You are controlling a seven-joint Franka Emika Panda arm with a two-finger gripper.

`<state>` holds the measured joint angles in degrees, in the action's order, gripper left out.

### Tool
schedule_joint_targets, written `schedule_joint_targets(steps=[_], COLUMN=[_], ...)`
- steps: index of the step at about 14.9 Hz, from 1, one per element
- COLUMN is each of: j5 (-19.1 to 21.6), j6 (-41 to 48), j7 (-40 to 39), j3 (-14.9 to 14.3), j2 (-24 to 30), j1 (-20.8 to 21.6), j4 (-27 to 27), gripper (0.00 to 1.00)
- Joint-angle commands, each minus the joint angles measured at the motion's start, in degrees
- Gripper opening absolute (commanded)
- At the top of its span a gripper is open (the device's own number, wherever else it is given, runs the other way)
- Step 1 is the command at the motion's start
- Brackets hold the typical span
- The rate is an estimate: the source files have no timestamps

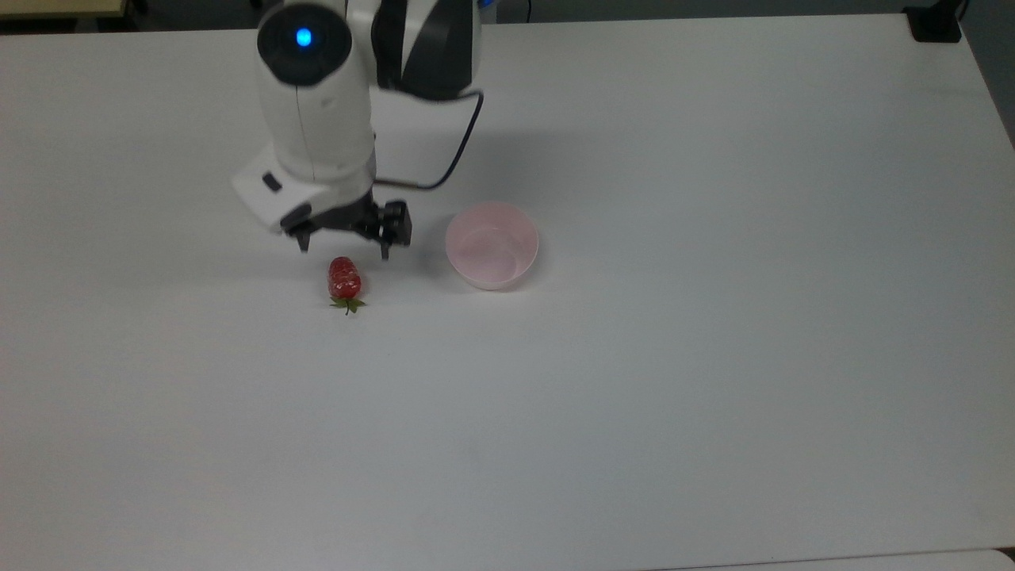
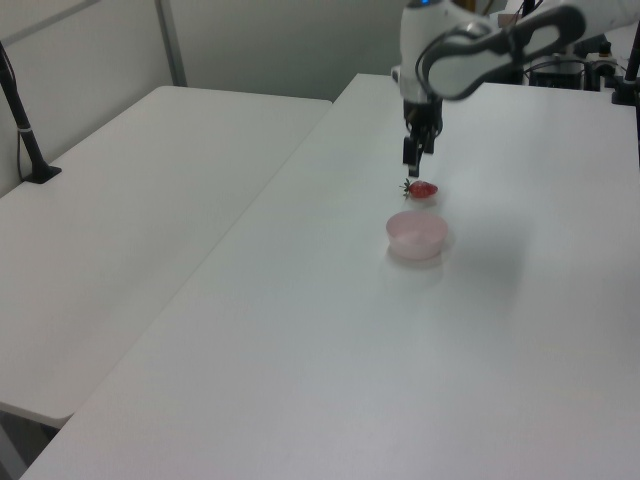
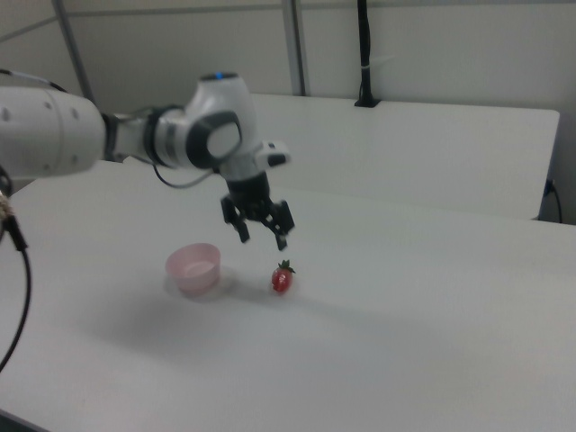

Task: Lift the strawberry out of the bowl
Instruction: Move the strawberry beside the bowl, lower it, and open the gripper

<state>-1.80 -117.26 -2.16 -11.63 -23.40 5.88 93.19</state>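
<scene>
The red strawberry (image 1: 344, 282) with its green cap lies on the white table (image 1: 634, 357), to the top view's left of the pale pink bowl (image 1: 492, 244). The bowl holds nothing. My gripper (image 1: 343, 251) hangs open above the strawberry, its two fingers spread and nothing between them. In the right view the strawberry (image 3: 283, 278) rests beside the bowl (image 3: 194, 268), with the gripper (image 3: 262, 239) raised over it. The left view has the strawberry (image 2: 422, 188) just beyond the bowl (image 2: 417, 235), under the gripper (image 2: 413, 166).
A second white table (image 2: 130, 230) stands alongside at the left view's left, with a black post (image 2: 20, 110) on it. A black cable (image 1: 456, 151) loops from the wrist. A dark clamp (image 1: 934, 24) sits at the table's far right corner in the top view.
</scene>
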Motion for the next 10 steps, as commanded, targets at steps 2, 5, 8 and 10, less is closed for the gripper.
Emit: schedule_joint_targets(steps=[2, 5, 8, 10], j5=[-1.80, -1.36, -1.19, -1.10], j6=[17.56, 21.28, 21.28, 21.28], j7=[2.08, 2.60, 3.40, 3.22], j3=[-0.15, 2.12, 2.22, 2.40], j2=[15.91, 19.78, 21.11, 21.11], j1=[4.48, 4.50, 3.88, 3.18], j4=[3.22, 4.10, 4.10, 3.93], gripper=[1.00, 1.00, 1.00, 1.00])
